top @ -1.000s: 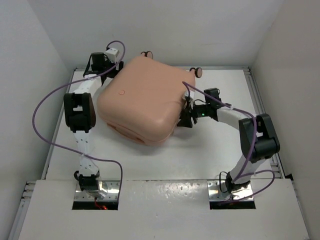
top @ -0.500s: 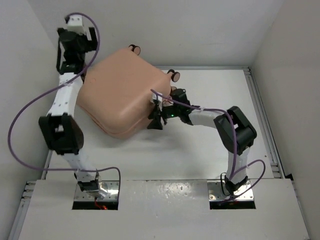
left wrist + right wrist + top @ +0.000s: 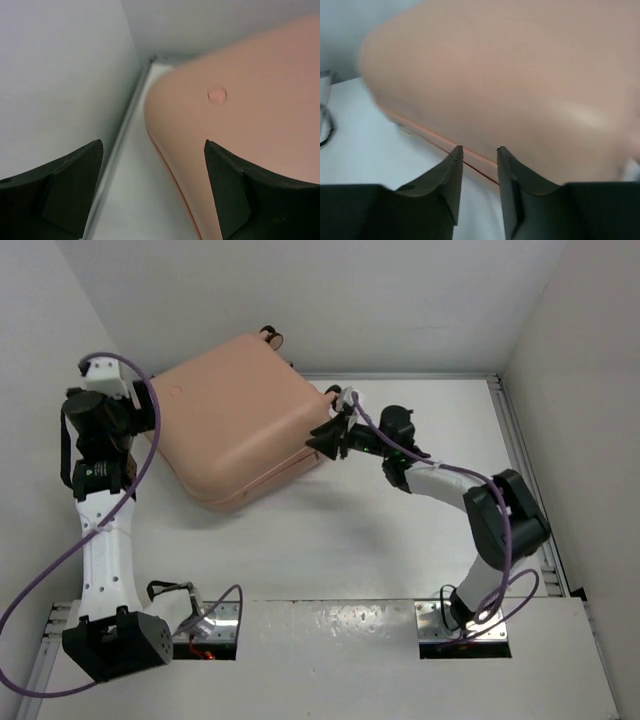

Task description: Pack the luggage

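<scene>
The salmon-pink luggage lies closed and flat at the back left of the table, turned at an angle, with dark wheels at its far edge. Its lining is hidden. My left gripper is open wide beside the case's left corner, between the case and the left wall. In the left wrist view the luggage fills the right side. My right gripper is at the case's right edge, fingers a narrow gap apart and holding nothing. Its fingertips are at the seam of the luggage.
White walls enclose the table on the left, back and right. A metal rail runs along the left table edge next to the case. The right arm stretches across the right half of the table.
The luggage has slid and turned toward the back left corner. My left arm has swung up toward the left wall. My right gripper has followed the case's right edge leftward and back.
</scene>
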You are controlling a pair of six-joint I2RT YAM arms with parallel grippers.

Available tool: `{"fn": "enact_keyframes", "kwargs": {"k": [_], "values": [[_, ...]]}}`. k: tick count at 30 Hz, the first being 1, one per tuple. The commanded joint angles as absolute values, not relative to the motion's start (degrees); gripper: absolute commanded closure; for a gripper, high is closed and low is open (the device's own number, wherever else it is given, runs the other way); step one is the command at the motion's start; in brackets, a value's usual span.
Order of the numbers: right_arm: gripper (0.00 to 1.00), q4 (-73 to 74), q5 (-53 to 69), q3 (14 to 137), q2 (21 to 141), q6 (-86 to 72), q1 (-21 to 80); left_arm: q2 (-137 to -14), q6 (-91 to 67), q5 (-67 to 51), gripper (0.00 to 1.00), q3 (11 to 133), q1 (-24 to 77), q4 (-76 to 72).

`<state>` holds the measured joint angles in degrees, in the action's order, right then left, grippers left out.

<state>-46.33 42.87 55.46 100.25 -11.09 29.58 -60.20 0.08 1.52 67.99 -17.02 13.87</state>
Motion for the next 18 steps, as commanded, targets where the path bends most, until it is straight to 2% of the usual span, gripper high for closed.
{"fn": "enact_keyframes", "kwargs": {"k": [1, 3, 5, 7, 11, 16, 18], "values": [[0.68, -35.65, 28.0, 51.95, 94.31, -7.74, 28.12, -57.31, 3.68, -5.35, 0.17, 65.4, -17.67, 21.27], [0.76, -29.22, 22.79, 50.2, 92.64, -7.12, 29.0, -57.91, 4.48, -7.29, 0.21, 65.39, -13.64, 21.27], [0.76, -28.04, 17.06, 48.88, 93.07, -5.89, 30.31, -59.75, 5.1, -8.34, 0.21, 66.61, -10.13, 21.8], [0.73, -29.35, 12.86, 47.73, 94.39, -5.19, 30.85, -61.6, 5.71, -8.96, 0.19, 67.49, -7.92, 21.8], [0.64, -29.27, 10.82, 50.88, 99.22, -4.13, 31.03, -65.38, 6.86, -7.47, 0.18, 70.48, -2.21, 22.32], [0.49, -28.82, 9.5, 54.31, 103.97, -3.87, 31.38, -68.37, 7.38, -5.54, 0.14, 72.5, 0.34, 21.8], [0.48, -29.7, 8.88, 54.58, 104.94, -4.48, 31.64, -68.9, 7.38, -4.93, 0.14, 73.03, 0.97, 21.27]]}}
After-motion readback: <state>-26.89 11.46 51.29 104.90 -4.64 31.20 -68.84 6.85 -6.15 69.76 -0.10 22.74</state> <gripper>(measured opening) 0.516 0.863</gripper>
